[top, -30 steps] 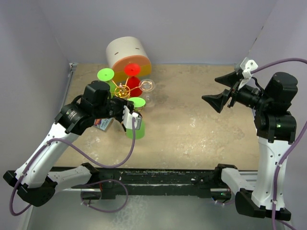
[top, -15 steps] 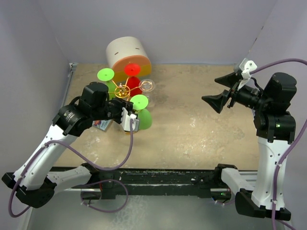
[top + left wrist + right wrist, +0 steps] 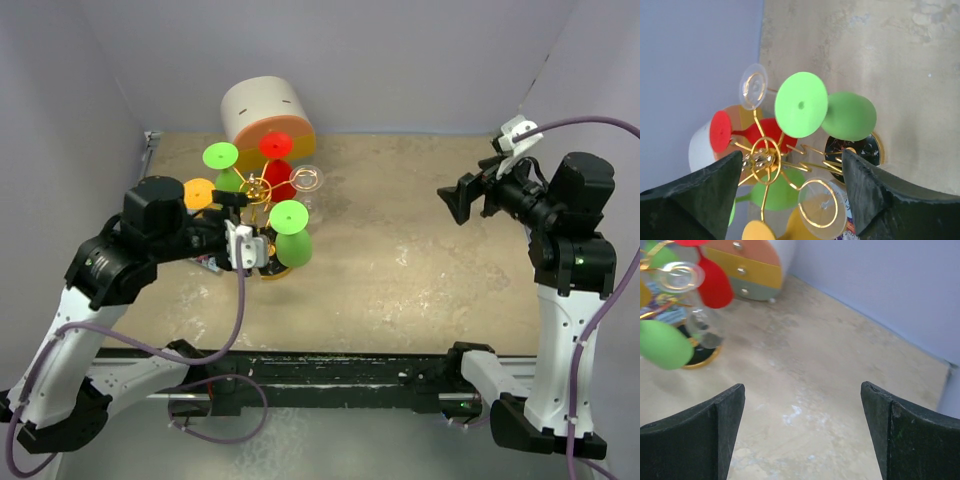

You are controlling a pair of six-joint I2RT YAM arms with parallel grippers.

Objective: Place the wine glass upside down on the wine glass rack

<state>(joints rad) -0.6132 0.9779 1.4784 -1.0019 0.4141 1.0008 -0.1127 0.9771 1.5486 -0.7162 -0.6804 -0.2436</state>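
Since the earlier frame my left fingers point(image 3: 695, 200) have drawn back, wide open, empty; green wine glass point(image 3: 293, 247) hangs inverted on wine glass rack point(image 3: 257, 190). Right fingers point(image 3: 695, 430) likewise open. Likely light, slippery: grip the stem.

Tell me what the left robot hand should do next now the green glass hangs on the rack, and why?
Probably draw the left gripper straight back from the wine glass rack. Its jaws are open and empty, the green wine glass hangs upside down on it, and the gripper sits close to the wire arms, so a slow retreat avoids bumps.
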